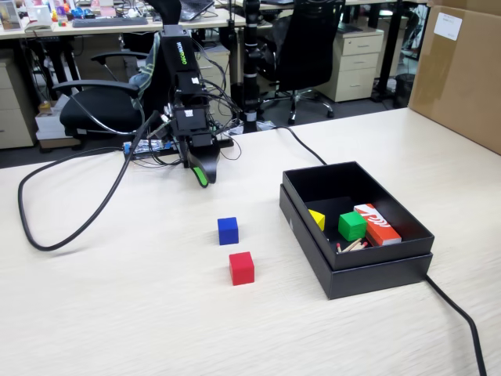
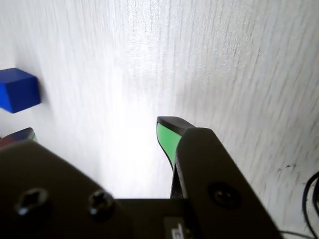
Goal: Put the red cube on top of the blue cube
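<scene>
While the pale wood-grain surface occupies the near field of the fixed view, an office extends behind it, with black chairs, desks and a drawer cabinet at the far side. A large cardboard box stands at the far right edge of the surface.

A black open tray rests on the surface at right. It holds a green cube, a yellow piece, a red-orange and white box and some thin sticks. A black cable loops across the left of the surface; a second cable runs from behind the tray toward the near right corner.

The blue cube sits on the surface near centre, left of the tray. The red cube sits just nearer the camera and slightly right, close to the blue cube but apart from it. Nothing stands between the cubes and the arm.

The arm stands at the far side, folded downward, with the claw pointing at the surface, well short of both cubes. In the wrist view, the claw is released and empty: a green-padded finger is at centre, the other tip is at the left edge, and bare surface lies between them. The blue cube appears at the left edge of that view.
</scene>
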